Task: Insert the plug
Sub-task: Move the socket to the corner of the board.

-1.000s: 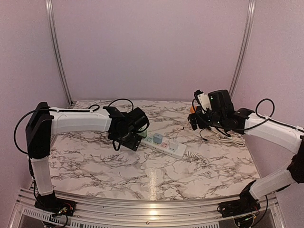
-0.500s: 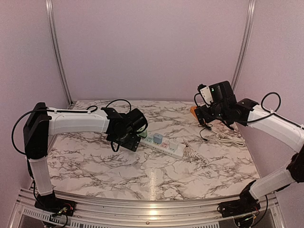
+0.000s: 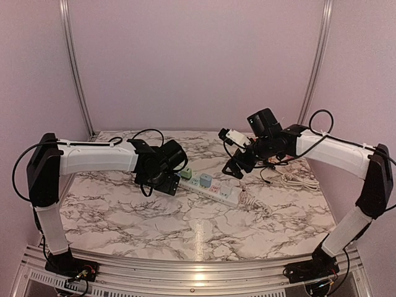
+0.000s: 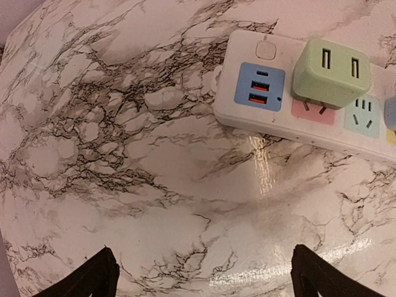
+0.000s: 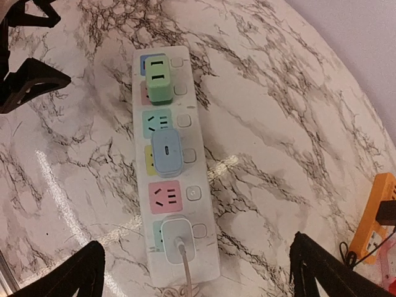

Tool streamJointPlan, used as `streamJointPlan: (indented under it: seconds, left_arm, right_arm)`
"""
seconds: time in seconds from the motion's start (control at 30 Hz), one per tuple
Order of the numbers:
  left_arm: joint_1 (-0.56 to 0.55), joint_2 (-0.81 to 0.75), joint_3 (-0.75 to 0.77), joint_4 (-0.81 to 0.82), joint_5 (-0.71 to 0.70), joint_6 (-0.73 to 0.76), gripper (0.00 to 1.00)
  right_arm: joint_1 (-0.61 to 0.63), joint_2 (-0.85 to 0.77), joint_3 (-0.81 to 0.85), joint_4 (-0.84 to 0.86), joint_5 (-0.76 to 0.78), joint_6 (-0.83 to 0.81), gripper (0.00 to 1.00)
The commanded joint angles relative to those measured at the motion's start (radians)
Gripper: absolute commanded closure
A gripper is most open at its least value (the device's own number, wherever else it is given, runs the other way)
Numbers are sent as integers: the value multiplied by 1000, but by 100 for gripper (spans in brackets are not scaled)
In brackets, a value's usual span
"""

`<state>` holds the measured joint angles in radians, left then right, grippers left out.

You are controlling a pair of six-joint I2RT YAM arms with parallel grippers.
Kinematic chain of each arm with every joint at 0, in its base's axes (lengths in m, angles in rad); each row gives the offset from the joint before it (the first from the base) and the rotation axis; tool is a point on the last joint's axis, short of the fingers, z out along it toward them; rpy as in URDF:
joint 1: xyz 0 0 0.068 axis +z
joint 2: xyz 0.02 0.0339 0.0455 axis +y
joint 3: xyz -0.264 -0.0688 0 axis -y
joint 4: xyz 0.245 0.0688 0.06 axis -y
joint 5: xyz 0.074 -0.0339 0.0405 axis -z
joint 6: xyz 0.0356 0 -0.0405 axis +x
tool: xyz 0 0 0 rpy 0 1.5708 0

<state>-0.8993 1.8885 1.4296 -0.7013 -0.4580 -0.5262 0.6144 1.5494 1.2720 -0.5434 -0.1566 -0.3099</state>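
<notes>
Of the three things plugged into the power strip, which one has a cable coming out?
The white plug at one end of the power strip. The green adapter and blue adapter have no cable.

The power strip [image 3: 216, 190] lies on the table [image 3: 117, 213], left hand [image 3: 175, 183] at its left end, right hand [image 3: 237, 168] near its right end.
</notes>
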Motion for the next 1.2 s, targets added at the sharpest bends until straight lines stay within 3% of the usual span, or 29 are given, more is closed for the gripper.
streamJointPlan:
  seconds: [0.0, 0.17, 0.37, 0.93, 1.17]
  left_arm:
    - [7, -61, -39, -1, -6, -35, 1]
    - [7, -85, -67, -2, -8, -44, 1]
    - [7, -96, -84, 7, -7, -52, 1]
    - [7, -83, -98, 28, 1, -63, 1]
    - [8, -79, -98, 29, 5, -67, 1]
  right_arm:
    - [65, 140, 130, -100, -78, -107, 2]
    - [78, 341, 291, -198, -60, -138, 2]
    - [85, 464, 378, -258, -50, -152, 2]
    - [84, 571, 370, -199, 25, -116, 1]
    - [84, 617, 446, -225, 40, -116, 5]
